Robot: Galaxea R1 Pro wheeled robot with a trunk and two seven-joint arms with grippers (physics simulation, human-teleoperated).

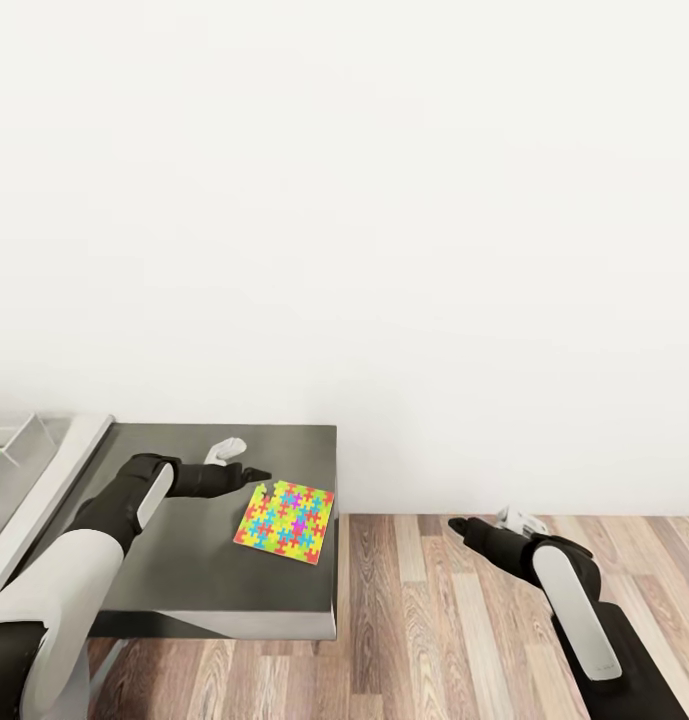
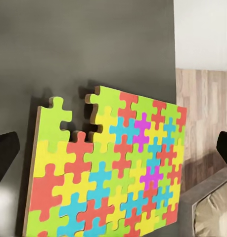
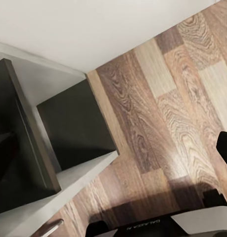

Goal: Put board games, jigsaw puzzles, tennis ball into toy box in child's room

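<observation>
Legible writing, "GALAXEA", is seen on the right gripper; the jigsaw puzzle [image 1: 285, 521] lies flat, slightly skewed, near the dark lower table section's [image 1: 184, 560] edge, just ahead of the left gripper [image 1: 256, 478], whose jaws are spread; the right gripper's [image 1: 457, 526] jaw state cannot be determined.

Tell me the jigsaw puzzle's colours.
Jigsaw puzzle: yellow, green, red, blue, some magenta pieces; clearest in left wrist view.

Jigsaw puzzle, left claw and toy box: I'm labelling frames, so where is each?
Jigsaw puzzle [image 1: 285, 521]: head view, middle of the sheet.
Left claw [image 1: 260, 478]: head view, at its fingertips.
Toy box [image 1: 22, 440]: head view, sloping side wall.
</observation>
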